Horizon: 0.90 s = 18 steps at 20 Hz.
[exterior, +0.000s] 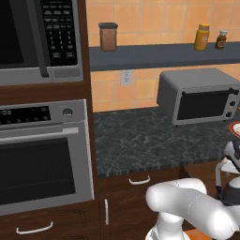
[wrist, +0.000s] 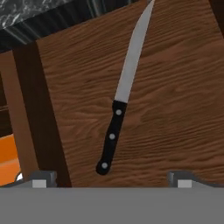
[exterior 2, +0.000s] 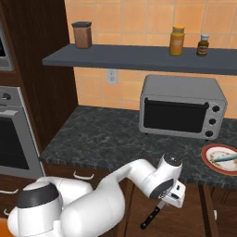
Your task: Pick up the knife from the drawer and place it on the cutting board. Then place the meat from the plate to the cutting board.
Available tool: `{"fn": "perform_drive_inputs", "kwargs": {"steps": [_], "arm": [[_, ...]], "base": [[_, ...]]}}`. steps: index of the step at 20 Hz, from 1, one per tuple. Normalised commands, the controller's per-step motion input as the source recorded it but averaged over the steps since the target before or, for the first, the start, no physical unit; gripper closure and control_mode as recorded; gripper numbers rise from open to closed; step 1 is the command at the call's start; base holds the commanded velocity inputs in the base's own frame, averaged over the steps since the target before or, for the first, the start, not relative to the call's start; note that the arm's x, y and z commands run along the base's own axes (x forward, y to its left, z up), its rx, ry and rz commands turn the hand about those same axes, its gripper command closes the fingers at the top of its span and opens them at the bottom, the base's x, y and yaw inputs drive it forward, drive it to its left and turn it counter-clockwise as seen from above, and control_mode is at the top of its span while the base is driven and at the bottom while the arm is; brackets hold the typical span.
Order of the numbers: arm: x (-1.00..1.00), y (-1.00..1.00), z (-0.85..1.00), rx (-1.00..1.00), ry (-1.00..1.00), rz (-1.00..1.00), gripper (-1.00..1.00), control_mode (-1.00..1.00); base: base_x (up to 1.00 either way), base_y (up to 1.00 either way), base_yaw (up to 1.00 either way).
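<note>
The built-in oven [exterior: 42, 154] and the microwave [exterior: 28, 35] above it fill the wall well to the left of the grey toaster oven [exterior 2: 181, 107]. The dark speckled counter [exterior 2: 102, 139] carries the toaster oven at its back, against the orange tiles. A long grey shelf [exterior 2: 139, 56] runs across the wall above the toaster oven.

The drawer [wrist: 175, 109] stands open below the counter's front edge, in front of the toaster oven and lower than it. In the hand view its brown wood-grain floor shows, with a darker wall along one side.

The plate [exterior 2: 208, 162], white with a red-orange rim, sits on the counter in front of the toaster oven and to its right, near the counter's edge. The meat [exterior 2: 225, 158] lies on it, a slim pale piece stretched across the plate.

The knife [wrist: 120, 103] lies flat on the drawer floor. Its silvery blade points away from the hand, and its black handle is the nearer end.

The gripper [wrist: 112, 176] hangs over the drawer, in front of the toaster oven and below counter height. Its fingertips [wrist: 43, 177] are spread wide apart and hold nothing. The knife's handle end lies between them, clear of both.

On the shelf a brown jar [exterior 2: 82, 34] stands up and to the left of the toaster oven. A yellow bottle [exterior 2: 177, 40] and a small dark bottle [exterior 2: 202, 45] stand right above it.
</note>
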Motion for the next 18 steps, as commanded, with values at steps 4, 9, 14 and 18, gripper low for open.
{"fn": "perform_drive_inputs", "kwargs": {"steps": [4, 9, 14, 18], "arm": [[0.00, 0.21, -0.07, -0.09, 0.00, -0.08, -1.00, -1.00], [0.03, -0.01, -0.32, -0.04, 0.03, -0.05, -1.00, -1.00], [0.00, 0.00, -0.42, 0.00, 0.00, -0.03, -1.00, -1.00], [0.10, 0.00, -0.30, 0.00, 0.00, 0.00, -1.00, -1.00]], "base": [[0.00, 0.00, 0.00], [0.00, 0.00, 0.00], [0.00, 0.00, 0.00], [0.00, 0.00, 0.00]]}}
